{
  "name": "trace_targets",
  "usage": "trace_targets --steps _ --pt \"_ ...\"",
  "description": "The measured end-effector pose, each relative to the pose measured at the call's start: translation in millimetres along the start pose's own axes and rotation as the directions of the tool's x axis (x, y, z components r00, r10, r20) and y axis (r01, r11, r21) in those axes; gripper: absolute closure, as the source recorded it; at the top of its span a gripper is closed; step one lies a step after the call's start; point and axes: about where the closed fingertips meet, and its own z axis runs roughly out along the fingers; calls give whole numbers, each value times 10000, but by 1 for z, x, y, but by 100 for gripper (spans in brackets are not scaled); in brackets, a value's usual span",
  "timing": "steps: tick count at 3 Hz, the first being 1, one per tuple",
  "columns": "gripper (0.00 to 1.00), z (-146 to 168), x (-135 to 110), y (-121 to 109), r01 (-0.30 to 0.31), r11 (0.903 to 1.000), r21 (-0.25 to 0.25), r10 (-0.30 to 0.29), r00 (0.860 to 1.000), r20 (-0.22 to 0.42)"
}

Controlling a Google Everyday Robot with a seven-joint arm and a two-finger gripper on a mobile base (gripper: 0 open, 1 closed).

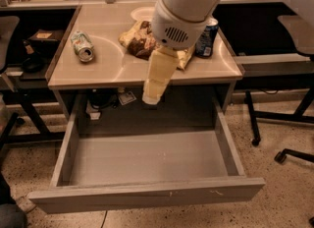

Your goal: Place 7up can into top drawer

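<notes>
Gripper point(150, 99): a cream-coloured tool hanging point-down from the white arm point(184, 6), its tip just past the near edge of the desk point(108, 70) and over the far part of the open top drawer point(147, 158). It carries nothing that can be seen, and whether it is parted or closed cannot be told from this view. The top drawer is pulled fully out toward the near side (a plain grey bottom, with a flat front panel nearest the viewer). On the desk just behind the arm lies a crumpled snack bag point(137, 40). A dark blue can point(206, 38) stands upright to its right, and a white plate point(141, 13) sits farther back. The 7up can point(82, 46) lies on its side on the left part of the desk, top end toward the near side, well apart from the gripper and outside the drawer. An office chair point(297, 35) stands at the right edge.
</notes>
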Motion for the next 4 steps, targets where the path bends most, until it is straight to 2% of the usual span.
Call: trace_targets --steps 1,2,3,4 --pt "0 27 -77 -31 480 9988 32 -481 9982 366" --pt "0 27 -77 -31 480 9988 32 -481 9982 367" --pt "0 35 -94 -32 445 9990 73 -449 9968 657" --pt "0 54 -134 -65 232 9996 -157 -214 9945 1021"
